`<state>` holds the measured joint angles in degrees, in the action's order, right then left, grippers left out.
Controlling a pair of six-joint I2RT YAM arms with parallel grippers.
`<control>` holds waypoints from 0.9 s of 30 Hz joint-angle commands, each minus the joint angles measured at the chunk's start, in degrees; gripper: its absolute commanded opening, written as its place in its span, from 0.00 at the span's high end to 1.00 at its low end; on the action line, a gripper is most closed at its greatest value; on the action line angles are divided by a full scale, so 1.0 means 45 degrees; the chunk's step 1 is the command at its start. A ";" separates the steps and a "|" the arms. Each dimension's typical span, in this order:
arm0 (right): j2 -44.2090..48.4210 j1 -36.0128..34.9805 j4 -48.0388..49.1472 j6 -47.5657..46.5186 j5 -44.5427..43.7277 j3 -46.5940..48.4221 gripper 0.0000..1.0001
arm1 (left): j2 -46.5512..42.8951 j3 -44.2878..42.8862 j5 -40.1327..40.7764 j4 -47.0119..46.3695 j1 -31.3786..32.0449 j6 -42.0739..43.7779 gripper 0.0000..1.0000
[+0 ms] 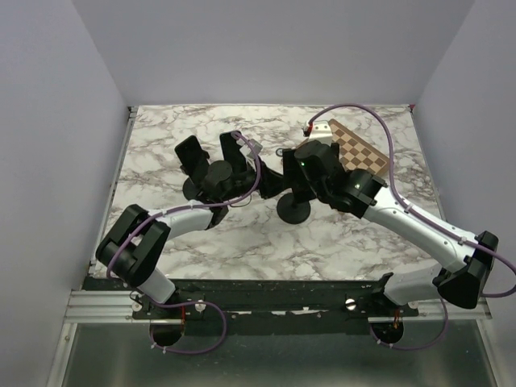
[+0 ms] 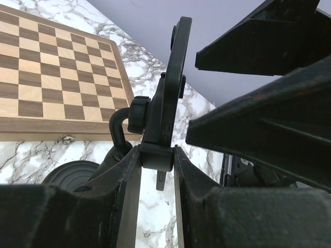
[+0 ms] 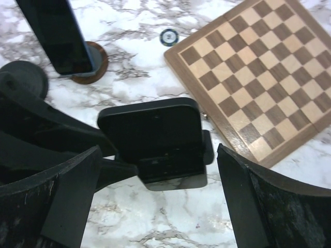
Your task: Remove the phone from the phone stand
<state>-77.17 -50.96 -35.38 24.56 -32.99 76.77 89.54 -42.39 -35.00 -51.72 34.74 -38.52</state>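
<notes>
The black phone (image 3: 150, 124) sits tilted in the cradle of the black phone stand (image 3: 176, 170). The stand's round base (image 1: 294, 211) rests on the marble table. My right gripper (image 3: 158, 152) is open, with one finger on each side of the phone and neither touching it. My left gripper (image 2: 156, 155) is shut on the bottom of the stand's cradle (image 2: 156, 139). The phone (image 2: 178, 57) rises edge-on above that cradle. In the top view the left gripper (image 1: 270, 181) and right gripper (image 1: 300, 165) meet over the stand.
A wooden chessboard (image 1: 359, 153) lies just right of the stand. It also shows in the right wrist view (image 3: 253, 67). A dark slab (image 3: 57, 36) stands on a brown round base behind left. A small round token (image 3: 169, 36) lies on the marble.
</notes>
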 commanded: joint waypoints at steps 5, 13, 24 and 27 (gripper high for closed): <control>-0.0196 -0.0258 -0.0373 -0.0114 -0.1871 0.0467 0.00 | -0.0642 0.0143 0.0928 0.0298 0.0243 0.0426 1.00; -0.0745 -0.0242 0.0757 -0.0140 -0.1394 0.0110 0.00 | -0.0789 0.0040 0.1013 0.0594 0.0340 0.0542 1.00; -0.0626 -0.0251 0.0947 -0.0422 -0.1849 -0.0594 0.03 | -0.0862 0.0104 0.0961 0.0601 0.0356 0.0572 1.00; -0.0559 -0.0238 0.0957 -0.0443 -0.2023 -0.0687 0.05 | -0.0887 0.0106 0.0927 0.0596 0.0352 0.0553 1.00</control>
<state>-80.29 -51.70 -32.12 23.35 -39.51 74.98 87.42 -41.98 -31.46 -48.45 36.03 -36.62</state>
